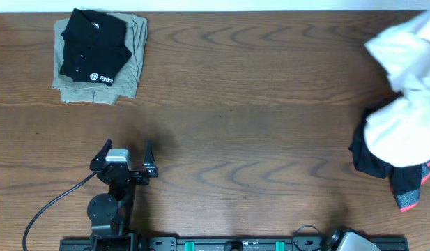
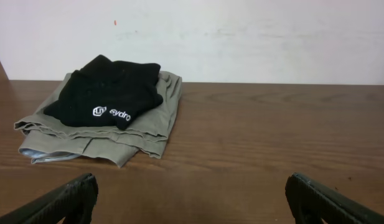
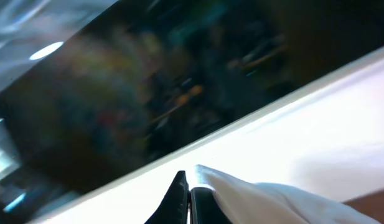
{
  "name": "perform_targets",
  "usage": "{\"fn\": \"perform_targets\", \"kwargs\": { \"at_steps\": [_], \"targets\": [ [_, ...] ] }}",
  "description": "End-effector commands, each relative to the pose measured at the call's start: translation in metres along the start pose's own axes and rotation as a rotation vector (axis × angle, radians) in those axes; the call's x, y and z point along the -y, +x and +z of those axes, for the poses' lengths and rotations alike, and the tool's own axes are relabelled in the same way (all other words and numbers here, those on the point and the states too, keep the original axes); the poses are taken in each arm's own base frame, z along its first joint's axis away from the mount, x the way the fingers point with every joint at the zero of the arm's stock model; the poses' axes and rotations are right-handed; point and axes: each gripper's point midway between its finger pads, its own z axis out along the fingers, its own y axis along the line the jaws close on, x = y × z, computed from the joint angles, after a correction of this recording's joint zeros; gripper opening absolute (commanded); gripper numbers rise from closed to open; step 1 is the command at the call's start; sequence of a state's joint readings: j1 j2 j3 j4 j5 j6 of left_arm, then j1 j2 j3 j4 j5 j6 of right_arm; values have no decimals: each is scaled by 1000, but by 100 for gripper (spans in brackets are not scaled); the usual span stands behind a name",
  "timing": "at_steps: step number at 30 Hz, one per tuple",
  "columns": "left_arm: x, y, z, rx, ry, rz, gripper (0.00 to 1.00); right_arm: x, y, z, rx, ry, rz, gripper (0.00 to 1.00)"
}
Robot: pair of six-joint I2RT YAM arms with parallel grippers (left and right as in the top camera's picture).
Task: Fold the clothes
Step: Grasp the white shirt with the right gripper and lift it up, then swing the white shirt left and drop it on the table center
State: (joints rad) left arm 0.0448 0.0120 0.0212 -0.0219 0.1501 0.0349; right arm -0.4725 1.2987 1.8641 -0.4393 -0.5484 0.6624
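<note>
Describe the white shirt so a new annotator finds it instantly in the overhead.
Start at the brown wooden table and go to its right edge. There a crumpled white soft-fabric T-shirt is bunched, partly covering a black garment with pink trim. It is the only white cloth; the folded black shirt on a folded khaki garment sits far left.

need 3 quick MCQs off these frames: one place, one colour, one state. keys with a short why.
1. Where does the folded black shirt with a small logo lie? A) on the folded khaki-olive garment B) on bare table C) under a white cloth
2. What colour is its logo? A) red B) white C) yellow
3. Which pincer stands open? A) left B) right C) both
Key: 1 A, khaki edges show around it. 2 B, white print on black. 3 A, the left pincer has its fingers spread and empty; the right pincer is shut on the wrinkled white T-shirt.
</note>
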Motion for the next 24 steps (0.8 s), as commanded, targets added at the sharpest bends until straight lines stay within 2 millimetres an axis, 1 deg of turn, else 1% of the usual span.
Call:
{"fn": "perform_targets", "kwargs": {
  "at_steps": [1, 3, 5, 8, 9, 10, 12, 14, 15, 16, 17, 18, 20, 23, 24],
  "targets": [
    [1, 16, 1, -50, 9, 12, 98, -58, 28, 2, -114, -191, 18, 2],
    [1, 16, 1, -50, 9, 12, 98, -78, 52, 9, -185, -253, 28, 2],
    [1, 16, 1, -50, 9, 11, 98, -98, 80, 19, -263, -311, 37, 2],
    [1, 16, 1, -50, 9, 12, 98, -116, 122, 38, -367, -355, 54, 2],
    [1, 16, 1, -50, 9, 11, 98, -120, 139, 47, -409, -358, 63, 2],
    [1, 16, 1, -50, 9, 11, 98, -125, 162, 57, -462, -359, 76, 2],
    [1, 16, 1, -50, 9, 11, 98, -133, 198, 71, -543, -372, 87, 2],
    [1, 16, 1, -50, 9, 11, 98, -142, 242, 85, -633, -387, 88, 2],
    [1, 16, 1, -50, 9, 11, 98, -145, 264, 92, -673, -390, 79, 2],
    [1, 16, 1, -50, 9, 11, 98, -146, 279, 96, -698, -387, 72, 2],
    [1, 16, 1, -50, 9, 11, 98, -148, 300, 101, -731, -383, 59, 2],
    [1, 16, 1, -50, 9, 11, 98, -151, 321, 105, -763, -383, 41, 2],
    [1, 16, 1, -50, 9, 11, 98, -155, 354, 109, -810, -389, -1, 2],
    [1, 16, 1, -50, 9, 11, 98, -164, 390, 107, -863, -404, -44, 1],
    [1, 16, 1, -50, 9, 12, 98, -167, 398, 105, -877, -413, -56, 1]
  ]
}}
